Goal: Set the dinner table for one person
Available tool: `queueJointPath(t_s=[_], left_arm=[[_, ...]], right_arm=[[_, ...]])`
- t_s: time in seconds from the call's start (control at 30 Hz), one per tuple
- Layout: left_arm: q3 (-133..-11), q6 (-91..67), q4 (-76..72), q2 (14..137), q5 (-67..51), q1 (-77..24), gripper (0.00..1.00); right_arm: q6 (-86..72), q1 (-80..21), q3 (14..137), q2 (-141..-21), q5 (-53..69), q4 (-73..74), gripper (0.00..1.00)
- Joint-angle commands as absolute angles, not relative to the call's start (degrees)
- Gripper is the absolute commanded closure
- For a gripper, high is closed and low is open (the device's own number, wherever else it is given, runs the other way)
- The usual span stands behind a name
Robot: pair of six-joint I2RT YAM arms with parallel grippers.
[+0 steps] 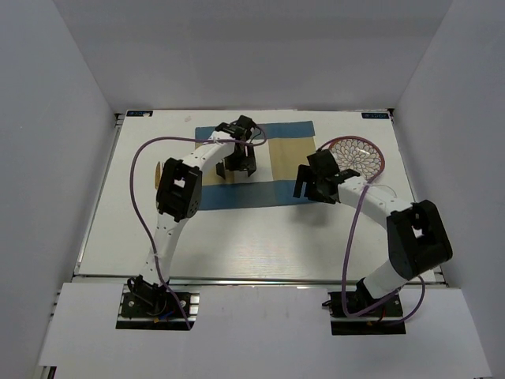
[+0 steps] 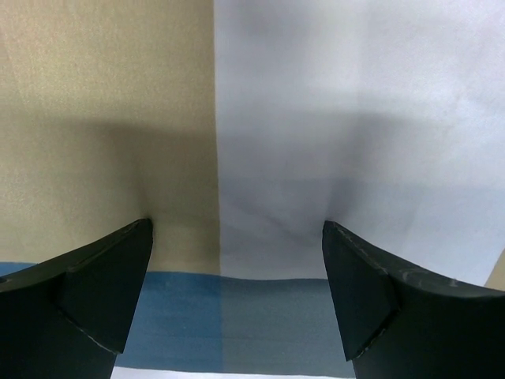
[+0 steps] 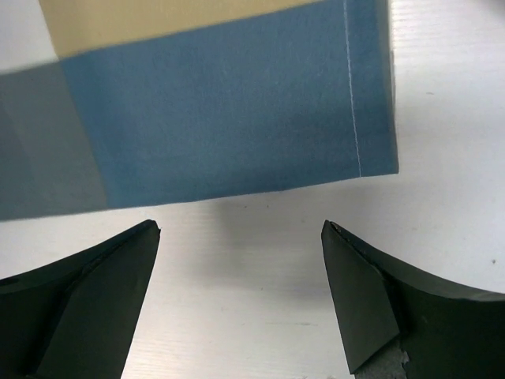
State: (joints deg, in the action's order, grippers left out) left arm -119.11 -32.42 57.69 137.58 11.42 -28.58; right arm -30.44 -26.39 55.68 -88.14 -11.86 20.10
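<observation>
The white dinner table (image 1: 260, 237) bears a blue-and-tan striped placemat (image 1: 284, 170) at the back middle. My left gripper (image 1: 241, 164) hovers over the placemat, open and empty. In the left wrist view its jaws (image 2: 237, 229) stand wide apart over the tan cloth (image 2: 102, 95) and the placemat's own white stripe beside it. My right gripper (image 1: 308, 188) is open and empty. It hangs over bare table (image 3: 237, 276) just off the placemat's blue corner (image 3: 237, 103). The white stripe (image 3: 39, 134) shows at the left there.
A round plate with a purple pattern (image 1: 357, 155) lies at the back right, beside the placemat. A small tan object (image 1: 159, 170) shows left of the left arm, partly hidden. White walls enclose the table on three sides.
</observation>
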Motion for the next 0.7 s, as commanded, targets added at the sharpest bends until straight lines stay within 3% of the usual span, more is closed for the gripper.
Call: queueJointPath(t_s=[0.0, 0.13, 0.3, 0.43, 0.67], left_arm=[[-126.1, -29.4, 64.4, 140.9, 17.5, -28.6, 0.02], [-120.8, -33.2, 63.9, 131.4, 24.3, -28.6, 0.02], [-101.1, -37.6, 58.2, 118.4, 26.7, -28.6, 0.02], [-88.4, -38.9, 50.7, 115.5, 23.2, -28.6, 0.02], [-92.4, -40.0, 52.6, 125.4, 24.5, -28.0, 0.02]], right_arm=[[-26.6, -26.6, 60.0, -92.4, -12.7, 21.1, 0.11], [-25.1, -26.5, 64.9, -96.4, -13.8, 20.7, 0.11], [-23.0, -26.0, 73.9, -103.7, -16.3, 23.5, 0.11], [-22.9, -25.7, 82.2, -110.1, -18.2, 26.6, 0.11], [-26.3, -25.4, 80.2, -114.1, -17.6, 24.0, 0.11]])
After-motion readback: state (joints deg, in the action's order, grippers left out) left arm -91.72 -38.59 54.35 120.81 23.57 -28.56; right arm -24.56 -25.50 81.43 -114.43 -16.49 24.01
